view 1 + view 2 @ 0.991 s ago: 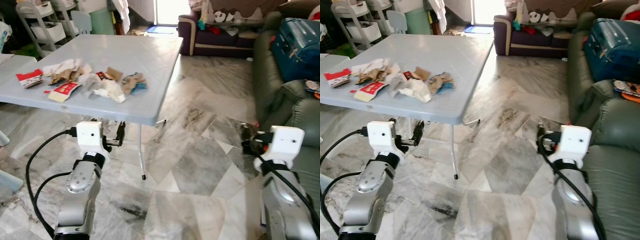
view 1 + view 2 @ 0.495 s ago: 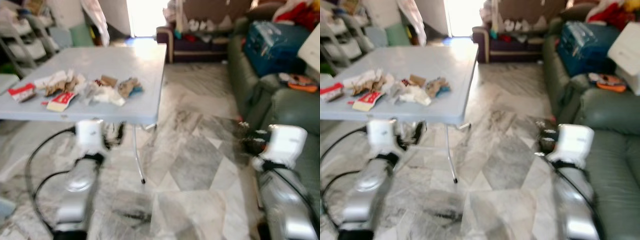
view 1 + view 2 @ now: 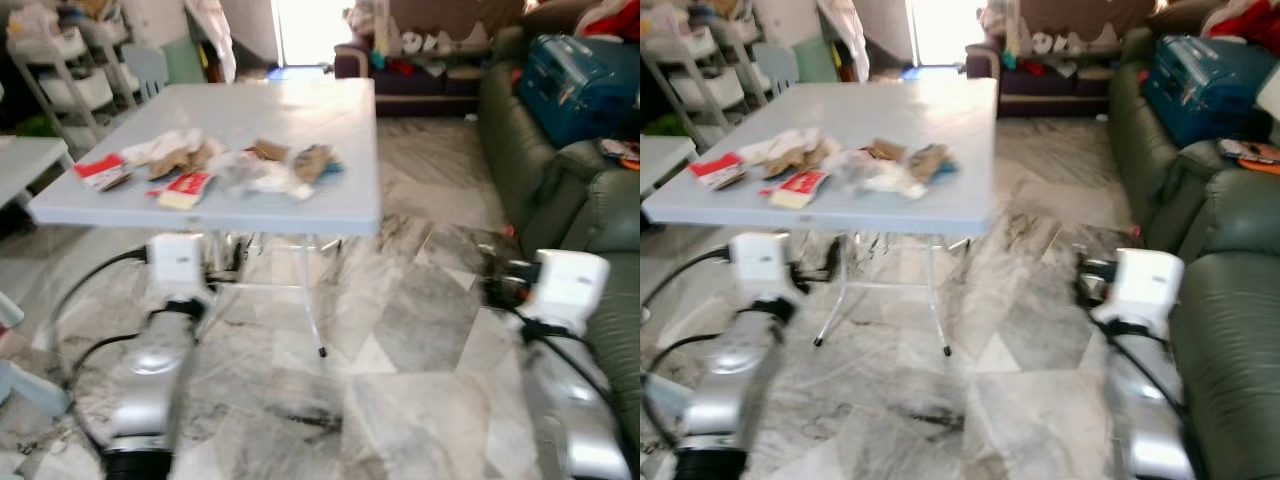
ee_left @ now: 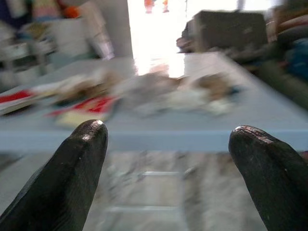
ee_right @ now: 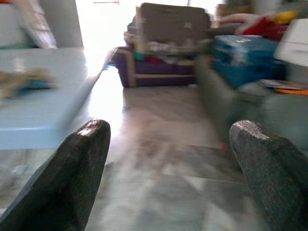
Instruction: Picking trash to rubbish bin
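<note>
Eye views: whole picture has shifted since a second ago, so the camera moved; the table (image 3: 330, 130) sits more central, frames blurred. Trash pile (image 3: 215, 170) lies on the table's near half: crumpled paper, brown scraps, a red-and-white carton (image 3: 185, 188), printing unreadable. Both arms held above table height over the marble floor (image 3: 400, 340). Green sofa (image 3: 600, 200) at right, cut off.

Left wrist view: left tool (image 4: 168, 144) fingers spread wide, nothing between, facing the table edge and blurred trash.

Right wrist view: right tool (image 5: 168, 144) also spread, empty, facing floor and a dark couch (image 5: 163, 62).
</note>
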Robot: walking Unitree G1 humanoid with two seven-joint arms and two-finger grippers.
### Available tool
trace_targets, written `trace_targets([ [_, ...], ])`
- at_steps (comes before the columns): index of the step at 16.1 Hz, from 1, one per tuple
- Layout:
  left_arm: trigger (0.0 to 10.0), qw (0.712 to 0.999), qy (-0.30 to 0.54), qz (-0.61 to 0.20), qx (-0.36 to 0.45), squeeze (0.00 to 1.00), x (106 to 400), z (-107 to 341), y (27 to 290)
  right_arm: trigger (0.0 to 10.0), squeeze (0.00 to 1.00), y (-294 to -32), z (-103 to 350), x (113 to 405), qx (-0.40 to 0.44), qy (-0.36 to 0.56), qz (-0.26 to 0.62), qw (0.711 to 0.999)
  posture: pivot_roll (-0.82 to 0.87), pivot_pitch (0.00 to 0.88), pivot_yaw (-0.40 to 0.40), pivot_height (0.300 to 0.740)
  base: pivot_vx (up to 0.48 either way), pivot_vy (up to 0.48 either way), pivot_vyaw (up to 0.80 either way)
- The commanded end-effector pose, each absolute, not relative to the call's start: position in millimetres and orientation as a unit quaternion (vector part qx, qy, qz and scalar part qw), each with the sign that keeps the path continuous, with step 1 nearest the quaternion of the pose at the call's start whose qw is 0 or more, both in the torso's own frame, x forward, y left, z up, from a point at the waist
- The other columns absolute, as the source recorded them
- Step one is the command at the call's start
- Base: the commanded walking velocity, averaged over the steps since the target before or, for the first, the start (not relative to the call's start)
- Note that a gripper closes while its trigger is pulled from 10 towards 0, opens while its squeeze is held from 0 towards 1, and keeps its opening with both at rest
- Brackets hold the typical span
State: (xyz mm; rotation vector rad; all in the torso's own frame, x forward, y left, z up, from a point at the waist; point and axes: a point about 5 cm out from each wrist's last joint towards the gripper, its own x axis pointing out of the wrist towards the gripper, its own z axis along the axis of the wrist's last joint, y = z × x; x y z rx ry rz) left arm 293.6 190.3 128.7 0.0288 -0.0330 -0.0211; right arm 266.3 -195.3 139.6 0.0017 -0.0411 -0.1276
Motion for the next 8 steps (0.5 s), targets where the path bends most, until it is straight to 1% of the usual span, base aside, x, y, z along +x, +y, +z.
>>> trace_targets([
  [1, 10.0, 1.0, -0.018, -0.016, 0.012, 0.0, 295.0, 129.4, 185.1, 10.0, 0.0, -202.9, 144.5, 266.1, -0.006, -0.028, -0.074, 0.997, -0.14, 0.0, 0.029, 0.74, 0.0, 0.48, 0.0],
  [5, 10.0, 1.0, -0.015, -0.013, 0.009, 0.0, 296.0, 127.6, 186.4, 10.0, 0.0, -203.5, 144.3, 265.3, 0.0, -0.026, -0.078, 0.997, -0.14, 0.0, 0.032, 0.74, 0.0, 0.48, 0.0],
  [6, 10.0, 1.0, -0.016, -0.013, 0.01, 0.0, 296.8, 127.7, 186.4, 10.0, 0.0, -203.1, 144.0, 265.2, 0.002, -0.024, -0.078, 0.997, -0.15, 0.0, 0.033, 0.74, 0.0, 0.0, -0.51],
  [7, 10.0, 1.0, -0.019, -0.015, 0.013, 0.0, 297.5, 128.4, 185.6, 10.0, 0.0, -202.8, 144.2, 265.3, 0.001, -0.025, -0.078, 0.997, -0.15, 0.0, 0.035, 0.74, 0.0, 0.0, -0.8],
  [8, 10.0, 0.999, -0.022, -0.018, 0.015, 0.0, 298.0, 129.3, 184.6, 10.0, 0.0, -202.9, 145.6, 265.6, -0.005, -0.03, -0.078, 0.996, -0.15, 0.0, 0.035, 0.74, 0.0, 0.0, 0.0],
])
